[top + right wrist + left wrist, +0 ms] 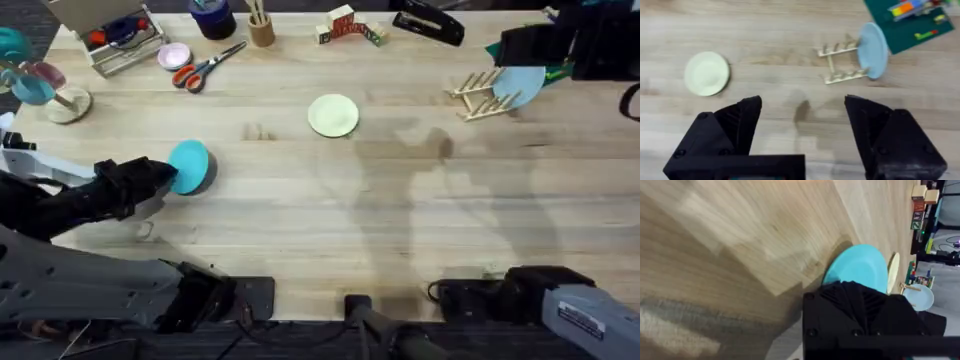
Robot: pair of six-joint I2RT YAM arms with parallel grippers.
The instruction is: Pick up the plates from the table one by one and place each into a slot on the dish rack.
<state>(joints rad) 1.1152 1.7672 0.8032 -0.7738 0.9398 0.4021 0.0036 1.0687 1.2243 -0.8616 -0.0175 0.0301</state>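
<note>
The left gripper [168,178] clamps the teal plate [189,165], tilted above the bench [300,210] at about nine o'clock. The cream plate [333,115] lies flat near twelve o'clock, and the pale blue plate [519,83] stands in the dish rack [482,95] at two o'clock. The right gripper [802,130] hangs spread wide, holding nothing.

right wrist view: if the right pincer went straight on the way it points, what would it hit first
Probably bare light wooden table. The open right pincer aims between the round cream-yellow plastic plate and the small light-wood peg dish rack; neither sits squarely in line, though depth is unclear.
</note>
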